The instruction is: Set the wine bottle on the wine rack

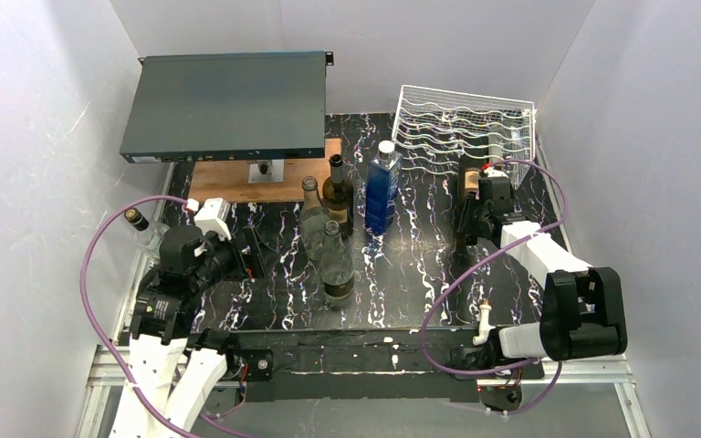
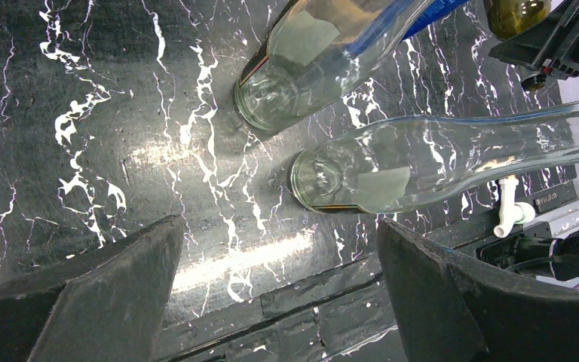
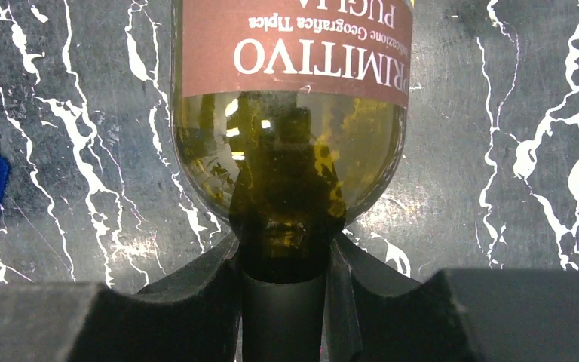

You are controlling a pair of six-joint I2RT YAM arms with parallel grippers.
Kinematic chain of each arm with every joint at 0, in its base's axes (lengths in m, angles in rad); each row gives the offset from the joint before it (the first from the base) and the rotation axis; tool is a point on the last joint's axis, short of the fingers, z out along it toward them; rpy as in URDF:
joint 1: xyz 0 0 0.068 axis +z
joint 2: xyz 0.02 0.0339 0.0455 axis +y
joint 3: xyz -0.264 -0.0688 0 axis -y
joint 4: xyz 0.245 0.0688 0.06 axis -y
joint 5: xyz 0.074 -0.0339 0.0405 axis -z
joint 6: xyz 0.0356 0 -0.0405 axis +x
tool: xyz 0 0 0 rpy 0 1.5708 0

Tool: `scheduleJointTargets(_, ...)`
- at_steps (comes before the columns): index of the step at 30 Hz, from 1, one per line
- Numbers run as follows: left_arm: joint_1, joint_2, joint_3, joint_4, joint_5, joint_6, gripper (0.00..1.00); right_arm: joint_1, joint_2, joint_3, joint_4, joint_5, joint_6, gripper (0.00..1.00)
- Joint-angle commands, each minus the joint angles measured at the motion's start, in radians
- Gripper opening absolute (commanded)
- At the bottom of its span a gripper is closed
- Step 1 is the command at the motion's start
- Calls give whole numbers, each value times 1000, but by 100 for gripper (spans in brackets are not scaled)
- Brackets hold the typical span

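The wine bottle (image 3: 286, 128) is green glass with a red-brown "PRIMITIVO" label. My right gripper (image 3: 283, 279) is shut on its dark neck, with the body reaching away from the fingers over the black marbled mat. In the top view the right gripper (image 1: 486, 203) holds this bottle (image 1: 467, 182) just in front of the white wire wine rack (image 1: 465, 123) at the back right. I cannot tell whether the bottle's base touches the mat. My left gripper (image 1: 237, 255) is open and empty over the mat at the left; in its wrist view (image 2: 279, 264) the jaws stand wide apart.
A blue bottle (image 1: 381, 187), a dark bottle (image 1: 338, 196) and two clear bottles (image 1: 313, 214) (image 1: 336, 265) stand mid-table. The clear bottles (image 2: 422, 162) (image 2: 309, 68) lie just beyond the left fingers. A dark flat metal box (image 1: 228, 105) sits on a wooden board (image 1: 237, 182) at the back left.
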Motion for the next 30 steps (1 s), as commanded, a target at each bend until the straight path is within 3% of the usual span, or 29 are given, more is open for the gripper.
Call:
scheduleJointTargets(1, -1, 13, 1, -4, 4, 5, 99, -4, -5, 84, 181, 28, -32, 1)
scheduleJointTargets(30, -3, 13, 2, -8, -2, 3, 99, -13, 232, 128, 456, 155, -180, 1)
